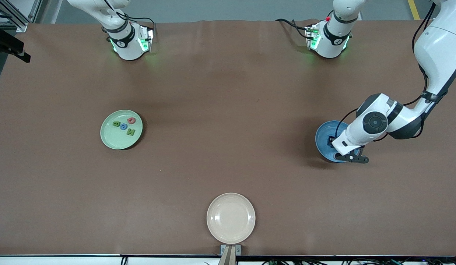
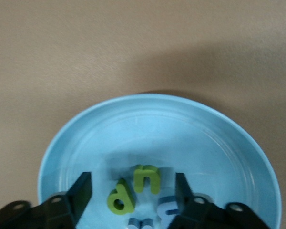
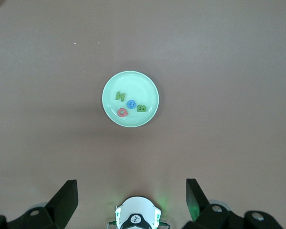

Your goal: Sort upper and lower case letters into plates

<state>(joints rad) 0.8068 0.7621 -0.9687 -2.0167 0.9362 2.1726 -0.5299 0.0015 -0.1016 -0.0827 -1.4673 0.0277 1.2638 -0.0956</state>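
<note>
Nearest the front camera lies a cream plate [image 1: 231, 218], bare and no part of my sort. Farther up the table, toward the right arm's end, the light green plate [image 1: 108, 138] holds four letters: a green N [image 1: 130, 132], a blue O [image 1: 123, 127], a green B [image 1: 116, 124] and a red one [image 1: 131, 120]. Toward the left arm's end sits the blue plate [image 2: 86, 143], and my left gripper [image 2: 133, 191] hangs low over it, fingers [image 2: 81, 191] spread and holding nothing. Directly between those fingers lie two green lowercase letters, a d [image 2: 120, 199] and an n [image 2: 147, 178], just beside each other; two blue letters [image 2: 167, 207] lie next to them, partly hidden. No letter shows on the bare table, so I judge the sort complete or nearly so. My right gripper [image 3: 131, 193] waits high above its own base, fingers wide and empty, the green plate well out ahead of it.
</note>
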